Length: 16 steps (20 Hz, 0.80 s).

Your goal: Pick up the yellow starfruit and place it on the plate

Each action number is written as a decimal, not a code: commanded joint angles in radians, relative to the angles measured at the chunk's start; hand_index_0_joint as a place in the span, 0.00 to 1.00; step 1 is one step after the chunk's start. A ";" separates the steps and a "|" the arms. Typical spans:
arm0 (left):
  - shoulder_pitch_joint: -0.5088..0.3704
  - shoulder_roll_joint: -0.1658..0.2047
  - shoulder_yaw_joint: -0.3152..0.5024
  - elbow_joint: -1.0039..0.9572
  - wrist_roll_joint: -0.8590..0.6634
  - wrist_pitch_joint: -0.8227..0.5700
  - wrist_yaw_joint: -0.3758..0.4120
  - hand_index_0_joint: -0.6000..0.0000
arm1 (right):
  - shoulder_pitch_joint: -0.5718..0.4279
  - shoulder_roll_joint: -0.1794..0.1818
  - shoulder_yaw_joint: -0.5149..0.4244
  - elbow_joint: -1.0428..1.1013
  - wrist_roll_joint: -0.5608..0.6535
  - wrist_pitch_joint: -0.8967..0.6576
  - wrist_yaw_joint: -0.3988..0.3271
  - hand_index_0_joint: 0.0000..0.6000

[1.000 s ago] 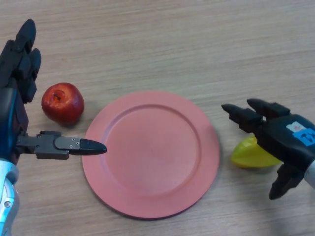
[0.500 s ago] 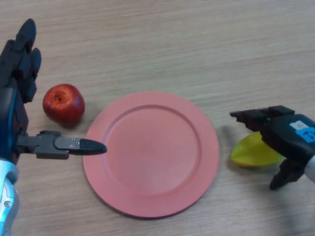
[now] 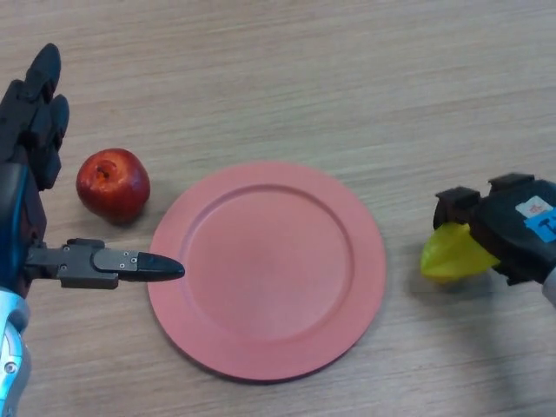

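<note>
Wooden worktop fills the view from the robot's head, looking down. Near the middle lies a round pink plate, flat on the wood and holding nothing.

To the right of the plate, a little apart from its rim, is the starfruit, a yellow wedge just off the worktop. The right hand sits on top of it, coming in from the right edge. Its black fingers curl down over the far side of the fruit, and the palm hides most of the rest. The hand looks closed round the starfruit, though where the thumb presses is hidden.

The step in hand appears to be the start of the lift: the fruit looks to be just off the wood. The next move would call for a firm hold, a lift clear of the surface, a carry leftward over the plate's rim, and a gentle release near the plate's centre. The ridged shape could let it slip or roll if the hold is loose.

At the left edge the left hand is idle, fingers straight and spread, one long digit reaching toward the plate's left rim without touching it. A red apple sits on the worktop between that hand and the plate, just beside both.
</note>
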 commanded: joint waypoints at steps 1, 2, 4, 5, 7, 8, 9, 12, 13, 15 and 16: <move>-0.036 0.027 0.062 -0.042 0.008 -0.137 0.008 1.00 | -0.082 -0.018 -0.057 -0.094 0.070 0.014 -0.041 1.00; -0.037 0.027 0.061 -0.044 0.001 -0.134 0.013 1.00 | -0.091 0.000 -0.037 -0.111 0.075 0.016 -0.026 1.00; -0.020 0.019 0.052 -0.070 -0.033 -0.118 0.000 1.00 | -0.133 0.037 0.007 -0.122 0.045 0.011 -0.030 1.00; -0.015 0.019 0.053 -0.082 -0.049 -0.111 -0.010 1.00 | -0.151 0.061 0.030 -0.116 0.034 0.004 -0.042 1.00; -0.015 0.020 0.062 -0.090 -0.062 -0.138 -0.020 1.00 | -0.185 0.121 0.083 -0.085 0.009 -0.008 -0.078 1.00; -0.015 0.021 0.067 -0.090 -0.068 -0.150 -0.022 1.00 | -0.200 0.146 0.111 -0.060 -0.022 -0.022 -0.092 1.00; -0.013 0.021 0.071 -0.089 -0.072 -0.160 -0.022 1.00 | -0.213 0.159 0.131 -0.038 -0.059 -0.034 -0.103 1.00; -0.005 0.017 0.075 -0.074 -0.071 -0.199 -0.016 1.00 | -0.239 0.224 0.211 0.048 -0.047 -0.005 -0.132 1.00; -0.005 0.019 0.083 -0.076 -0.081 -0.193 -0.014 1.00 | -0.246 0.233 0.241 0.070 -0.018 0.016 -0.147 1.00; -0.007 0.027 0.096 -0.073 -0.085 -0.198 -0.014 1.00 | -0.251 0.241 0.294 0.110 0.022 0.063 -0.158 1.00; -0.006 0.032 0.101 -0.063 -0.083 -0.204 -0.021 1.00 | -0.222 0.242 0.340 0.081 0.183 0.173 -0.110 1.00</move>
